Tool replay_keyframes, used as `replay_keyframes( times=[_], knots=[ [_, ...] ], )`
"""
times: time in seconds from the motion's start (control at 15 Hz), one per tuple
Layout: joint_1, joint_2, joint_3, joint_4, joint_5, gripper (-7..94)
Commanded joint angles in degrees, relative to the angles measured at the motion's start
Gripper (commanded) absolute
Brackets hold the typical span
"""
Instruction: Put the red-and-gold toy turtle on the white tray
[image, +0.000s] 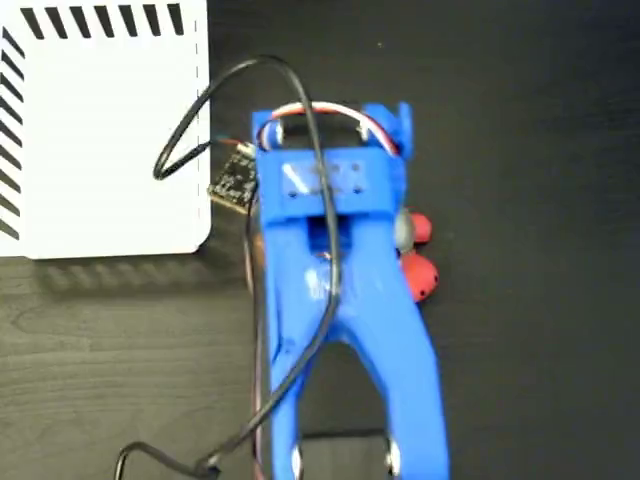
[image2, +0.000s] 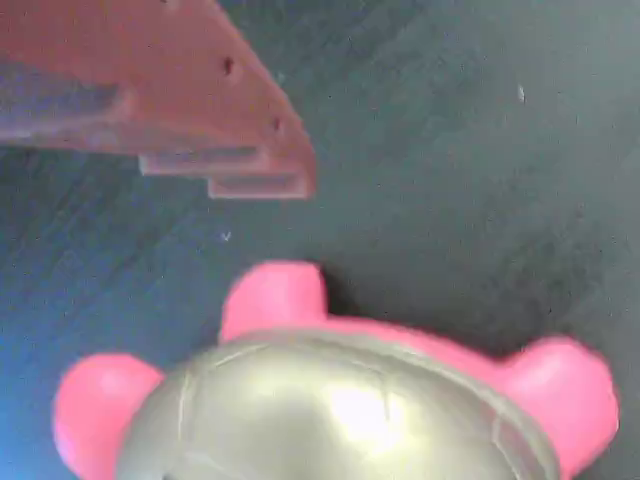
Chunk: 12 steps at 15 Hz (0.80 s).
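Turtle (image2: 340, 400), red-and-gold, lay on the dark table (image: 540, 120) right of the white tray (image: 100, 130), not yet lifted; the gripper (image: 400, 240) above it held nothing.

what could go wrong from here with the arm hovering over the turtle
1. In the wrist view only one gripper finger shows, apart from the shiny gold-shelled, red-footed toy turtle; closing off-centre on the smooth dome could squeeze it out sideways.
2. In the fixed view the blue arm covers most of the turtle, so alignment is hard to check there.
3. The large white striped-edge tray lies across the dark table, beside a looping black cable that might snag.
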Motion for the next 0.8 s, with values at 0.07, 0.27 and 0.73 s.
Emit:
replay_keyframes(
  times=[0.07,0.27,0.73],
  knots=[
    [0.7,-0.88,-3.25,-1.67,2.29,68],
    [1.58,-1.41,-2.29,-3.69,2.81,68],
    [2.81,-1.14,3.52,-9.05,3.69,68]
  ],
)
